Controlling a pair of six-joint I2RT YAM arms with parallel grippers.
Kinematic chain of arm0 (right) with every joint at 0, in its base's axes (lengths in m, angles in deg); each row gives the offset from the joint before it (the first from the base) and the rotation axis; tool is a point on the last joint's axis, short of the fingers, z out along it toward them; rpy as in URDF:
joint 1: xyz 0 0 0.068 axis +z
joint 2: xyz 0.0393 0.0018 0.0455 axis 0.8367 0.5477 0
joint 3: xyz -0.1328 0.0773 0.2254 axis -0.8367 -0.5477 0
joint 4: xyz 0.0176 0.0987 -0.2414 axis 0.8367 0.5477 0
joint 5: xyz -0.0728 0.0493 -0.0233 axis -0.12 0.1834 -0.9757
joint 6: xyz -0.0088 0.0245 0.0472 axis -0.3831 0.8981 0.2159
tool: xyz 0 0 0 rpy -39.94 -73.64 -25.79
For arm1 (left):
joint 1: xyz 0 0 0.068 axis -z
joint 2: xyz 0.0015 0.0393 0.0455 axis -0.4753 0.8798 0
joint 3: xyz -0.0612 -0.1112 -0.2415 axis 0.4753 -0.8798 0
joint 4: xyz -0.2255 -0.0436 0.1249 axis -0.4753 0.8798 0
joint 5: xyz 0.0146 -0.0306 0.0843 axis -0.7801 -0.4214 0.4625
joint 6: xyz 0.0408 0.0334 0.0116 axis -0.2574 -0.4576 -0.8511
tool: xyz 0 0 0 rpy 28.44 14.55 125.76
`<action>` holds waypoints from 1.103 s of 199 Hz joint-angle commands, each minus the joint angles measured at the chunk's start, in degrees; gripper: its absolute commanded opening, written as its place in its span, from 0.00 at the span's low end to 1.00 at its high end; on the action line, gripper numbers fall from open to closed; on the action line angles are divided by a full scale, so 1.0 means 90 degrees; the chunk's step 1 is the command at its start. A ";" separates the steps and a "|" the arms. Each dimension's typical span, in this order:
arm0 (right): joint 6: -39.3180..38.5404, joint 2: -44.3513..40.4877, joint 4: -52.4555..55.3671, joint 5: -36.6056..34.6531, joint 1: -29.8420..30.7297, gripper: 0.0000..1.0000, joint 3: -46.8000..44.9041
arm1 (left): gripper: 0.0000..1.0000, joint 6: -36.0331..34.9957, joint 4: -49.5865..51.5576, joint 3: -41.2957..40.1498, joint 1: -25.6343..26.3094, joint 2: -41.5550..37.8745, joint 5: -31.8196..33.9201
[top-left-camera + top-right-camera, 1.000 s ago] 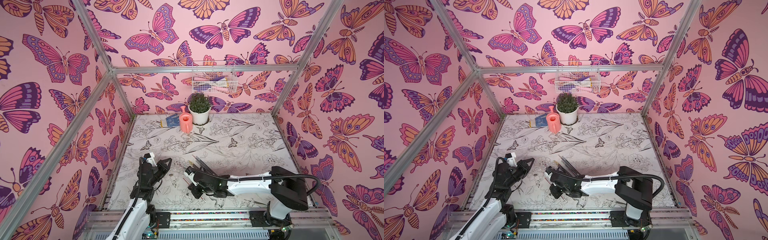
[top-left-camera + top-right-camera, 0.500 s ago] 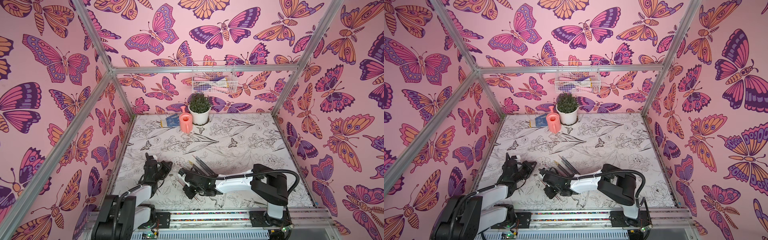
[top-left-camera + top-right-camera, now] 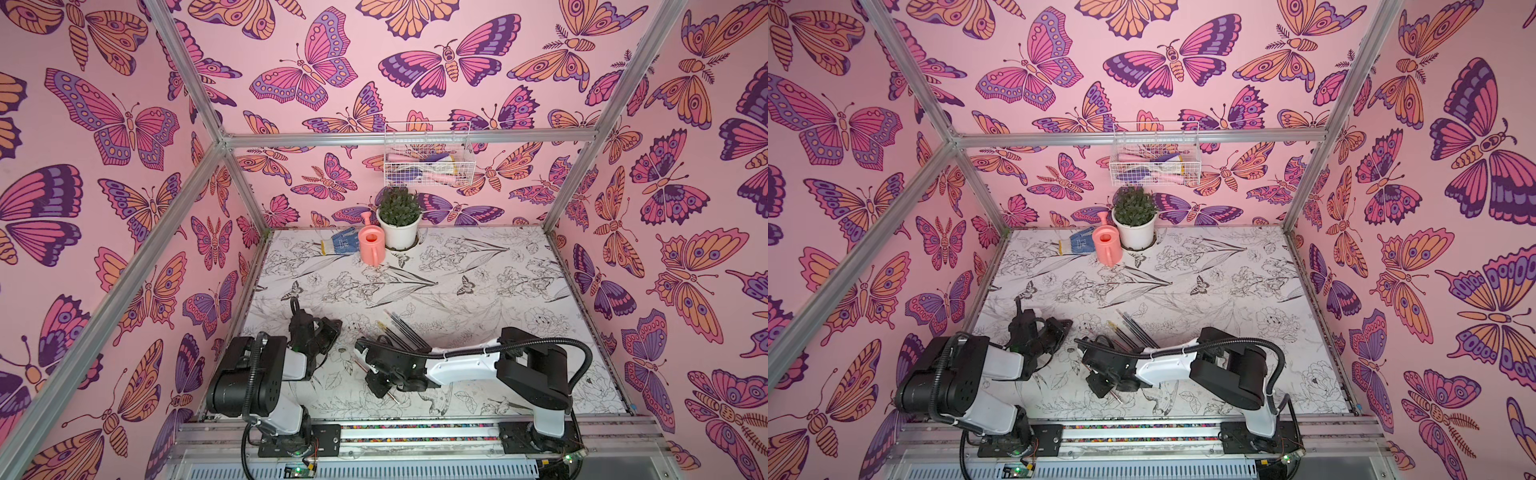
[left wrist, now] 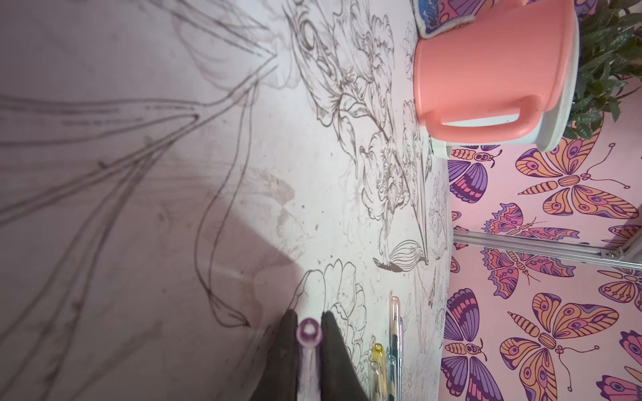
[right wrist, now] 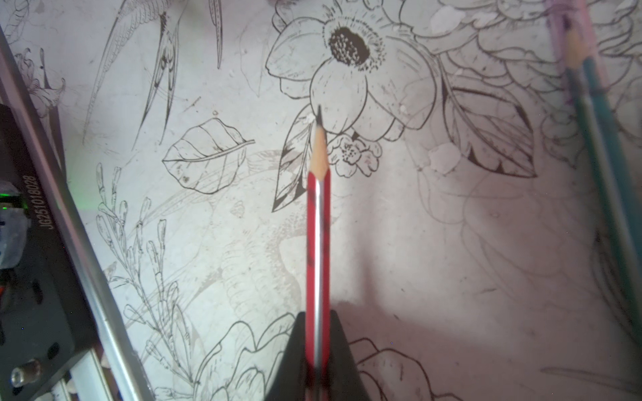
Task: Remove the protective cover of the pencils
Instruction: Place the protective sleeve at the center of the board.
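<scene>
plainly, bracket [image 5: 34,277] reads jg251018028; right hand [image 5: 318,321] grips pencil [image 5: 318,225].

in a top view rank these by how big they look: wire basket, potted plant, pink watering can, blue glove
1. wire basket
2. potted plant
3. pink watering can
4. blue glove

Pencils [image 3: 405,329] clutter near table [image 3: 478,303]; middle open.

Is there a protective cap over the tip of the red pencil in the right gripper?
No, in the right wrist view the red pencil held in the right gripper shows bare sharpened wood and lead.
</scene>
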 commanded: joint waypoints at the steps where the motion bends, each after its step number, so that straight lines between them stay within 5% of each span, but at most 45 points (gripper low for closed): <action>1: -0.0048 0.0154 0.0425 -0.0135 0.0059 0.00 0.0115 | 0.01 -0.0179 0.0501 0.0017 -0.0065 0.0121 0.0139; 52: -0.0082 0.0026 0.0571 -0.0197 0.0154 0.00 0.0152 | 0.00 -0.0530 0.4381 0.0756 -0.0065 -0.1659 0.0826; 81: -0.0103 0.0027 0.0647 -0.0181 0.0192 0.00 0.0243 | 0.10 -0.0511 0.5101 0.0722 -0.0077 -0.2711 0.1130; 110: -0.0172 0.0120 0.0781 -0.0169 0.0227 0.00 0.0411 | 0.00 -0.0809 0.5699 0.1080 -0.0084 -0.2164 0.1020; 140: -0.0185 0.0144 0.0836 -0.0157 0.0253 0.00 0.0521 | 0.00 -0.0977 0.5805 0.1416 -0.0084 -0.1284 0.0685; 220: -0.0270 0.0457 0.1091 -0.0091 0.0283 0.00 0.0886 | 0.00 -0.1239 0.6345 0.1729 -0.0074 -0.0867 0.0973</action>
